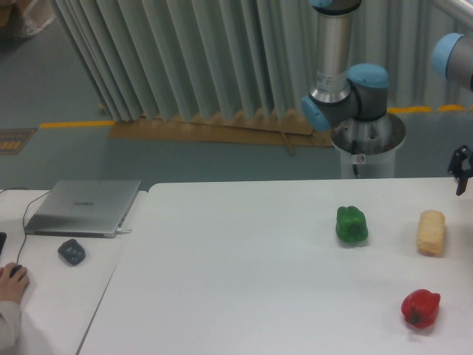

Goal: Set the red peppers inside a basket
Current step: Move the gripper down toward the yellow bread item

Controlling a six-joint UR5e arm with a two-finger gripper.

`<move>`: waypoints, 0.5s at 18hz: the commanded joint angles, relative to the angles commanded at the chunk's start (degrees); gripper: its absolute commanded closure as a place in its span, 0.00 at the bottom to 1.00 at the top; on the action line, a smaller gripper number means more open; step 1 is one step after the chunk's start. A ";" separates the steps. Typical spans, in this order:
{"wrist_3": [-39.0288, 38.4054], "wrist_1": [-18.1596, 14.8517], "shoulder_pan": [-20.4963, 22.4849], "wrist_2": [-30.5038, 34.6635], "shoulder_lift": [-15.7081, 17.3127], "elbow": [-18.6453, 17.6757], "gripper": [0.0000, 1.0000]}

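Far left edge, a person's hand (10, 279) rests on a dark computer mouse (16, 271) at the side of a white side table (44, 310), sleeve cut off by the frame bottom. Right of it sits a small dark grey-blue lumpy object (72, 251), too blurred to identify. Behind that, a closed silver laptop (83, 208) lies flat, with a thin black cable (28, 214) looping off its left side. Next comes the large white main table (244, 274), its left edge butting against the side table. In the background, pale pleated grey curtain (185, 59) hangs over a strip of brown cardboard (207, 132) on the floor, with a yellow floor line (74, 123) to the left. Right of centre stands the silver-and-blue UR5e arm base (347, 100) on a round metal pedestal (367, 144) behind the table. On the table in front of it, a glossy green bell pepper (352, 225) stands upright. Well apart to the right and nearer the camera, the small glossy red bell pepper (420, 308) lies on the table near the bottom right corner, touching nothing. Above it, beside the green pepper, a pale yellow cylindrical corn-like piece (431, 232) lies on its side. At the far right edge, the black two-finger gripper (460, 170) hangs above the table's back corner, mostly cropped, holding nothing visible; can't tell how its fingers are set.
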 joint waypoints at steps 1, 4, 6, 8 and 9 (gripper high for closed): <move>-0.12 0.00 -0.45 0.19 -0.35 0.26 0.00; 0.23 0.09 -0.81 1.16 -0.36 -0.09 0.00; 0.14 0.09 -0.90 1.16 -0.44 -0.09 0.00; 0.14 0.18 -1.16 1.25 -0.44 -0.09 0.00; 0.23 0.26 -1.16 1.25 -0.44 -0.09 0.00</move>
